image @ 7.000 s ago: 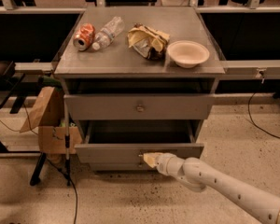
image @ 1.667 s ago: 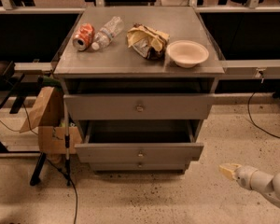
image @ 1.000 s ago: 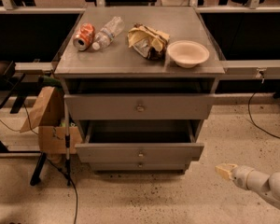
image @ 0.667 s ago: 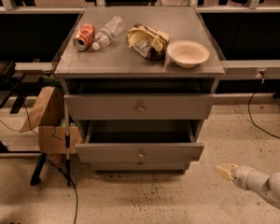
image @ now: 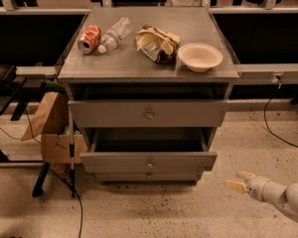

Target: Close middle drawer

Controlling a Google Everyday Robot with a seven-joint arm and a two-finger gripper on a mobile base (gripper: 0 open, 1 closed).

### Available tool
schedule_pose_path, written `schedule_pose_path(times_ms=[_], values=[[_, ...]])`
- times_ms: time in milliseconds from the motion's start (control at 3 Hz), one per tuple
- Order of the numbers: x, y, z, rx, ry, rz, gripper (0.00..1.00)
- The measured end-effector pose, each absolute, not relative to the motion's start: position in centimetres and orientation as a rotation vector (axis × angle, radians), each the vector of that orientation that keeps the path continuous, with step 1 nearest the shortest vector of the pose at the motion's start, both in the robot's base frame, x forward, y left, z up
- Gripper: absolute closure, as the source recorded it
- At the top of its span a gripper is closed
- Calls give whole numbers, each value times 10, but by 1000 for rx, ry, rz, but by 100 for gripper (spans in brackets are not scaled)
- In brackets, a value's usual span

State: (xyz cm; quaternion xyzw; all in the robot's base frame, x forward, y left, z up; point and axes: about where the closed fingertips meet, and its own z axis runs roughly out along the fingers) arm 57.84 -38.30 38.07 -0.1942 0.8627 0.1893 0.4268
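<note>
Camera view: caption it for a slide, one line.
Middle drawer stands open in the cabinet; open claw low to its right, touching nothing.

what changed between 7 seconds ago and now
The gripper left the front of the middle drawer and pulled back toward the picture's right, low over the floor, jaws apart and holding nothing. The middle drawer stayed pulled out; the can, bottle, bag and bowl stayed put.

gripper [image: 239,180]: low at right, fingers spread, apart from the cabinet
floor gap: bare floor lay between gripper and middle drawer [image: 149,161] front
left side: cardboard box [image: 48,117] and cable [image: 80,213] crowded the cabinet
above: top drawer [image: 149,114] front over open tray
</note>
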Motion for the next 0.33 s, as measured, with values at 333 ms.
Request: schedule_pose_path(times_ms=[333], values=[[578, -383, 381, -485, 2156, 473, 0]])
